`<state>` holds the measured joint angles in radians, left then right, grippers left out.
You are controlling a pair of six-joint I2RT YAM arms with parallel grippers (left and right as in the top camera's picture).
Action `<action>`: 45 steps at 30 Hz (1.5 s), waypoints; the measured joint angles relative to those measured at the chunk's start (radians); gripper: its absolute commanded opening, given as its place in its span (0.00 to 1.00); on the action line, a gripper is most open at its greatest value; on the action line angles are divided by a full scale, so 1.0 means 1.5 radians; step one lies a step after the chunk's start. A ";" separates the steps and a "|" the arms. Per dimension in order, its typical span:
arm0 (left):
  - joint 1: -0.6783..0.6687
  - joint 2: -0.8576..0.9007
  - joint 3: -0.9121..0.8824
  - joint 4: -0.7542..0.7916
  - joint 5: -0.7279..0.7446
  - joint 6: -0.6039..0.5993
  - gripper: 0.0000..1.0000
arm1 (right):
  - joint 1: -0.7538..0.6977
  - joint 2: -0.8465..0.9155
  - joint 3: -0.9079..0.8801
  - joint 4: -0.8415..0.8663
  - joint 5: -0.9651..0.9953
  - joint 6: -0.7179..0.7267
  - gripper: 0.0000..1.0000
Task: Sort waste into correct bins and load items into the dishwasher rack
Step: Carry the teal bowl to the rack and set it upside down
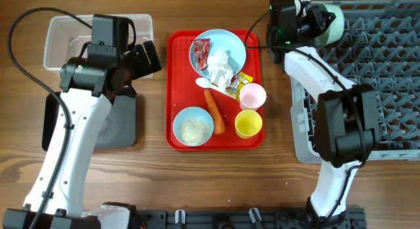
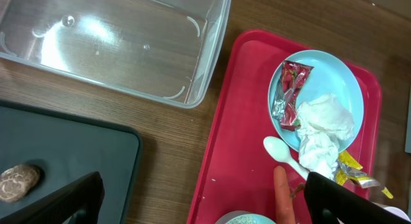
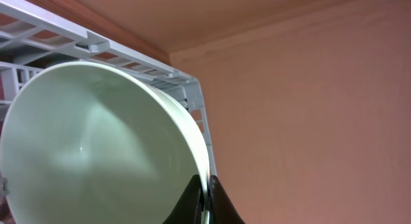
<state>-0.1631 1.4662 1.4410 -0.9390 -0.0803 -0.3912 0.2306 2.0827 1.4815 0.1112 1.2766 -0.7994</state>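
Observation:
On the red tray point(image 1: 184, 71) a light blue plate point(image 1: 231, 45) carries a red wrapper point(image 1: 201, 50) and a crumpled tissue point(image 1: 220, 65). Below it lie a white spoon point(image 1: 203, 83), a carrot point(image 1: 214, 111) and a yellow wrapper point(image 1: 240, 83). Beside these stand a pink cup point(image 1: 252, 96), a yellow cup point(image 1: 249, 123) and a bowl of rice point(image 1: 193, 126). My left gripper point(image 1: 149, 58) hangs open just left of the tray, and its fingers point(image 2: 70, 201) are empty. My right gripper point(image 3: 207, 192) is shut on the rim of a pale green bowl point(image 3: 96, 147), which it holds over the rack's point(image 1: 380, 71) far left corner.
The clear tub point(image 1: 65, 32) stands at the back left. In front of it is the black tray point(image 2: 77, 153), with a brown lump point(image 2: 19, 181) on it. My left arm partly covers both in the overhead view. The rack fills the right side.

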 measured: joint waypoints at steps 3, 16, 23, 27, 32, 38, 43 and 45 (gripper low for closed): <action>0.000 0.000 0.000 0.000 0.000 0.000 1.00 | 0.000 0.000 0.000 0.000 -0.005 -0.002 0.04; 0.000 0.000 0.000 0.000 0.000 0.000 1.00 | 0.001 0.000 0.000 -0.001 -0.026 -0.004 0.73; 0.000 0.000 0.000 0.000 0.000 0.000 1.00 | 0.015 0.000 0.000 0.000 -0.031 0.002 0.89; 0.000 0.000 0.000 0.000 0.000 0.000 1.00 | 0.042 0.000 0.000 -0.001 -0.042 0.029 0.93; 0.000 0.000 0.000 0.000 0.000 0.000 1.00 | 0.078 0.000 0.000 -0.001 -0.058 0.062 0.96; 0.000 0.000 0.000 0.000 0.000 0.000 1.00 | 0.105 0.000 0.000 -0.045 -0.073 0.143 0.97; 0.000 0.000 0.000 0.000 0.000 0.000 1.00 | 0.100 0.001 0.000 -0.085 -0.076 0.200 1.00; 0.000 0.000 0.000 0.000 0.000 0.000 1.00 | 0.099 0.001 0.000 -0.086 -0.076 0.215 1.00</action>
<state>-0.1631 1.4662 1.4410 -0.9390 -0.0799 -0.3912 0.3790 2.0834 1.4815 -0.0177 1.1625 -0.4767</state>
